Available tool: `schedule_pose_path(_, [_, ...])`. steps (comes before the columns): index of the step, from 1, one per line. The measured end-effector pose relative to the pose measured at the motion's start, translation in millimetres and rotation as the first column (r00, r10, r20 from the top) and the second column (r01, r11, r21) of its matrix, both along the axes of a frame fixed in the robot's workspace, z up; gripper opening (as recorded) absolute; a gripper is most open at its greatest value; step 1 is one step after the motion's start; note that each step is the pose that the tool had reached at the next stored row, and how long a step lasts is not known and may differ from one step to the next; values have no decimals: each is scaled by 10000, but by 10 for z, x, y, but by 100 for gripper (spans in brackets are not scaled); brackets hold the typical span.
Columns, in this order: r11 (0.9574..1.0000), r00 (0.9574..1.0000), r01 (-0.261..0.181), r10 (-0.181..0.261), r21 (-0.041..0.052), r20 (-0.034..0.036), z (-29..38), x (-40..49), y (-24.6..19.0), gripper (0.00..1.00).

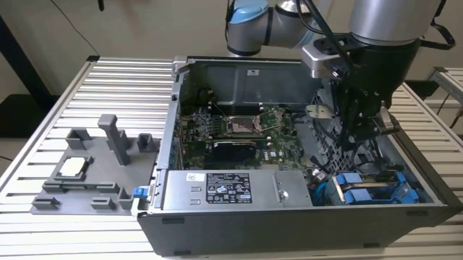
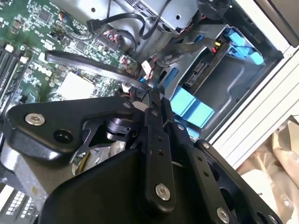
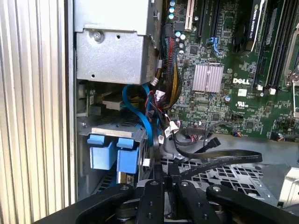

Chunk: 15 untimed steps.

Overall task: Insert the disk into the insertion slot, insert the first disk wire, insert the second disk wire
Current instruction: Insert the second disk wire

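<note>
The disk lies inside the insertion slot of the grey drive cage, at the open computer case's corner on the exterior view's right. Its blue bracket shows there, and again in both wrist views. My gripper reaches down into the case just above that cage. In both wrist views the fingers are pressed together, shut on the end of a black flat disk wire, which trails away over the motherboard. A blue wire curls beside the cage.
A grey box with a white sticker sits against the case's front wall beside the cage. The green motherboard fills the case floor. A grey perforated panel stands by my arm. A grey fixture tray lies on the ribbed table on the exterior view's left.
</note>
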<state>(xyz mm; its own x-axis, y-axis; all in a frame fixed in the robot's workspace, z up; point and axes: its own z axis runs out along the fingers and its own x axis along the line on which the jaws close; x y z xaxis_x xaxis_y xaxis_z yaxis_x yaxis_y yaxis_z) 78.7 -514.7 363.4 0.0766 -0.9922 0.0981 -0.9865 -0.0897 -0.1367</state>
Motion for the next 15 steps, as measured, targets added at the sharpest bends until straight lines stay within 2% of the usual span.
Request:
schedule_pose_path(7, [10000,9991,0,0,0,-434,-5,128,-157,16])
schedule_pose_path(15, [10000,9956,1,-1,8,-935,-6,306,-257,16])
